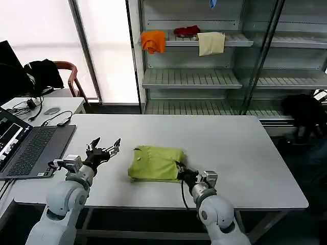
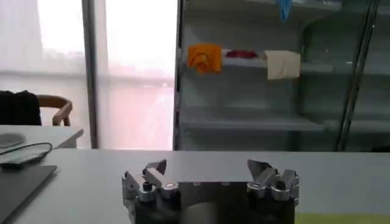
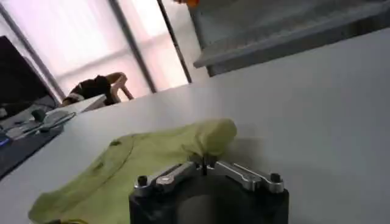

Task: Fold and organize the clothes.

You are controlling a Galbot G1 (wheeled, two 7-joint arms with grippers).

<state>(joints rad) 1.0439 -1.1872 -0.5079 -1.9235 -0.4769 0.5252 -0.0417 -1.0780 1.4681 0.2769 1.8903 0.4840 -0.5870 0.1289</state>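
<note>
I see the T-shirt [image 1: 156, 163] folded into a compact bundle near the front middle of the bench [image 1: 245, 148]. My right tool [image 1: 180, 170] sits at its near right corner, fingers pinched together on the fabric edge. My left tool [image 1: 103, 147] hovers spread wide, just left of the T-shirt.

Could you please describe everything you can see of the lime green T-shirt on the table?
The lime green T-shirt is thin, soft fabric folded into a compact, roughly rectangular bundle with rounded, slightly puffed edges. It lies on the grey table, near its front edge, with the bundle's right end held up. The right tool is shut at the bundle's right front corner; the left tool hovers open, apart from it.
</note>
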